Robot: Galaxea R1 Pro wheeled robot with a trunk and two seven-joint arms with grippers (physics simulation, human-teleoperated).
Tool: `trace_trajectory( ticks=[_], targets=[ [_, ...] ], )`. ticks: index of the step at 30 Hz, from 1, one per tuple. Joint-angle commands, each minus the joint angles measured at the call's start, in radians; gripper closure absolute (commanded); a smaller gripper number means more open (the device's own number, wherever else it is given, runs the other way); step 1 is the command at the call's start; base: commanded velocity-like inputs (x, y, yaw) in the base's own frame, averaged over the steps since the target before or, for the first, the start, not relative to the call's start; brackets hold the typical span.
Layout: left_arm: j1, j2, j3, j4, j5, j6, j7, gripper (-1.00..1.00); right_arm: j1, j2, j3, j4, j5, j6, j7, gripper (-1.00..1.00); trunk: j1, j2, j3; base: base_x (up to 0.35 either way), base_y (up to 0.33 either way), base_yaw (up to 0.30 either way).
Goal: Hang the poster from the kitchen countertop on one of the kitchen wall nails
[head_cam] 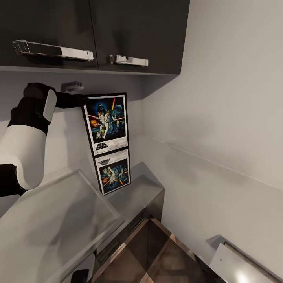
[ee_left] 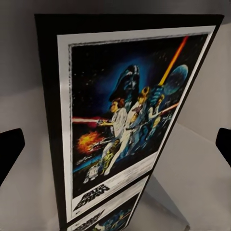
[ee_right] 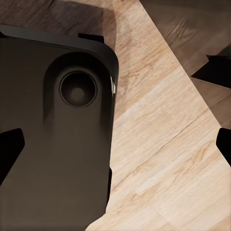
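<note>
Poster (head_cam: 107, 122), upright rectangular Star Wars print in a thin black frame with white border, stands at the back of the pale grey reflective metal-look surface (head_cam: 59, 220), leaning near the light-grey wall (head_cam: 220, 118) in the corner. Its mirror image shows in the worktop below it (easy to misread as a second print).

My left arm reaches toward the frame's upper left edge. In the left wrist view my left hand (ee_left: 115, 144) has its dark fingertips (ee_left: 10, 149) spread wide at either side, poster between them at some distance, nothing held. My right hand (ee_right: 115, 144) hangs low, equally spread and empty, over wood-grain floor (ee_right: 163, 144) and a dark rounded part (ee_right: 53, 125) I take to be of my own base.

Risks, as I judge them:
- Frame is thin and seen at an angle; a closing grip could slip off the edge or tip it flat.
- Pushing forward first might slide it along the glossy top.
- Small grey fixture on the wall just left of the poster's top may be the nail; hanging spot uncertain.

Room: dark upper cabinets (head_cam: 137, 31) with chrome bar handles (head_cam: 129, 60) overhead, dark cabinet fronts below, plain walls meeting in a corner.
</note>
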Motion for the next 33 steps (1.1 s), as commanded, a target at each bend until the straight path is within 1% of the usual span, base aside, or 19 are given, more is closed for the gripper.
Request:
trace_trajectory(
  ticks=[1, 12, 14, 15, 16, 17, 18, 19, 20, 22, 26, 33],
  targets=[
    [-0.001, 0.000, 0.002, -0.001, 0.001, 0.005, -0.002, -1.00, -0.002, 0.000, 0.000, 0.005, 0.011, -0.006, -0.006, -1.00, 0.000, -0.001, -0.001, 0.000, 0.000, 0.000],
    [-0.001, 0.001, 0.002, 0.007, 0.001, -0.001, -0.002, -1.00, -0.002, 0.000, 0.000, 0.004, 0.011, -0.007, -0.006, -1.00, 0.000, -0.001, -0.013, 0.000, 0.000, 0.000],
    [-0.001, 0.001, 0.002, 0.009, 0.001, -0.013, -0.001, -1.00, -0.002, 0.000, 0.001, 0.004, 0.011, -0.007, -0.006, -1.00, 0.000, -0.001, -0.016, 0.000, 0.000, 0.000],
    [-0.001, 0.001, 0.002, 0.011, 0.000, -0.032, -0.001, -1.00, -0.002, 0.000, 0.001, 0.004, 0.011, -0.007, -0.006, -1.00, 0.000, -0.001, -0.018, 0.000, 0.000, 0.000],
    [-0.001, 0.000, -0.003, 0.046, 0.000, -0.066, 0.016, -1.00, -0.002, 0.000, 0.002, 0.003, 0.011, -0.007, -0.006, -1.00, 0.000, -0.001, -0.019, 0.000, 0.000, 0.000],
    [-0.001, -0.001, -0.004, 0.058, -0.001, -0.069, 0.025, -1.00, -0.002, 0.000, 0.003, 0.003, 0.011, -0.007, -0.006, -1.00, 0.000, -0.001, -0.021, 0.000, 0.000, 0.000],
    [-0.001, -0.006, -0.007, 0.078, 0.000, -0.074, 0.050, -1.00, -0.002, 0.000, 0.003, 0.003, 0.011, -0.007, -0.006, -1.00, 0.000, -0.001, -0.023, 0.000, 0.000, 0.000],
    [-0.007, -0.018, -0.011, 0.111, 0.001, -0.080, 0.109, -1.00, -0.002, 0.000, 0.002, 0.003, 0.011, -0.007, -0.006, -1.00, 0.000, -0.001, -0.024, 0.000, 0.000, 0.000],
    [-0.018, -0.021, -0.011, 0.130, 0.001, -0.081, 0.121, -1.00, -0.002, 0.001, 0.002, 0.003, 0.011, -0.007, -0.006, -1.00, 0.000, -0.001, -0.026, 0.000, 0.000, 0.000],
    [-0.053, -0.022, -0.012, 0.178, 0.001, -0.083, 0.133, -1.00, -0.002, 0.001, 0.002, 0.003, 0.012, -0.007, -0.006, -1.00, 0.000, -0.001, -0.029, 0.000, 0.000, 0.000],
    [-0.086, -0.024, -0.013, 0.233, 0.001, -0.098, 0.140, -1.00, -0.002, 0.002, 0.002, 0.001, 0.012, -0.007, -0.006, -1.00, 0.000, -0.001, -0.035, 0.000, 0.000, 0.000],
    [-0.098, -0.024, -0.013, 0.253, 0.001, -0.115, 0.142, -1.00, -0.002, 0.007, 0.002, 0.000, 0.012, -0.007, -0.006, -1.00, 0.000, -0.001, -0.047, 0.000, 0.000, 0.000]
  ],
)
